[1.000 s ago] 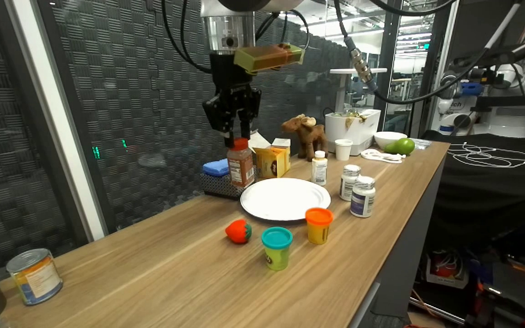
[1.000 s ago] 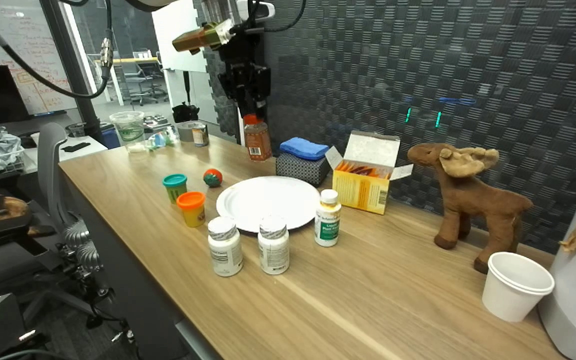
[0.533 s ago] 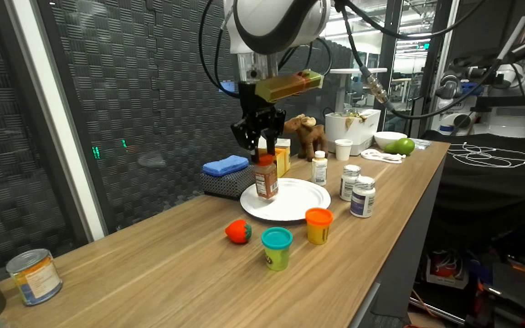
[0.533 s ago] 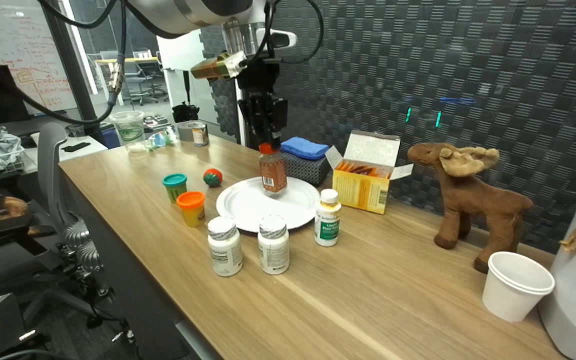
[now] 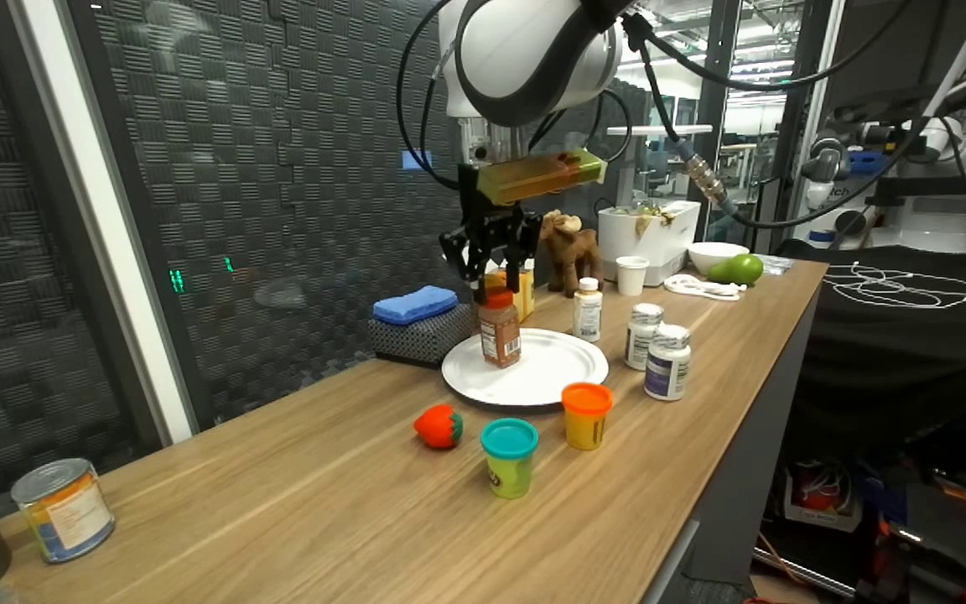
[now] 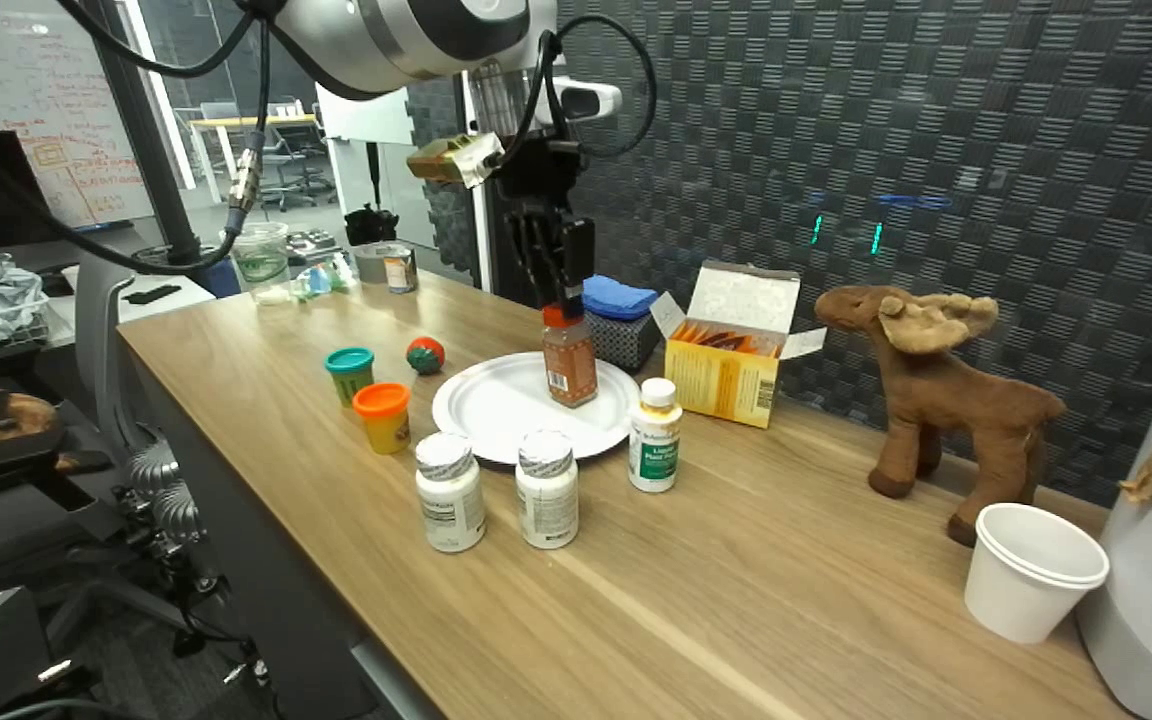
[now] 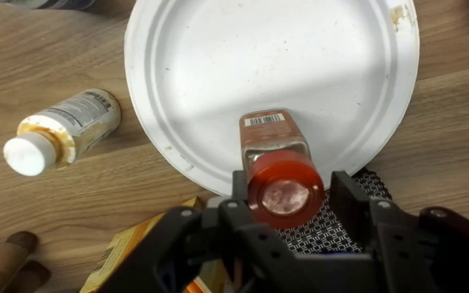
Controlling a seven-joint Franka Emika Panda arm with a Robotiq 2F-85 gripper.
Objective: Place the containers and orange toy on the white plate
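A spice jar with a red-orange lid (image 5: 500, 338) stands upright on the white plate (image 5: 563, 369); it also shows in the wrist view (image 7: 270, 128). My gripper (image 7: 288, 187) is around the lid, its left finger close against it and a gap at the right finger. An orange-red strawberry-like toy (image 5: 434, 426) lies on the table beside the plate. A tub with a teal lid (image 5: 510, 466) and a yellow tub with an orange lid (image 5: 586, 424) stand near it. Three white bottles (image 6: 655, 440) (image 6: 451, 495) (image 6: 547, 495) stand beside the plate.
A patterned box (image 5: 416, 333) with a blue cloth (image 5: 414, 305) stands behind the plate. An open yellow box (image 6: 721, 375), a plush moose (image 6: 946, 400) and white cups (image 6: 1031, 580) are further along. A can (image 5: 64, 512) stands at the other end.
My gripper carried the jar from beside the patterned box over the plate and lowered it. The jar now stands on the plate and the fingers have opened a little.
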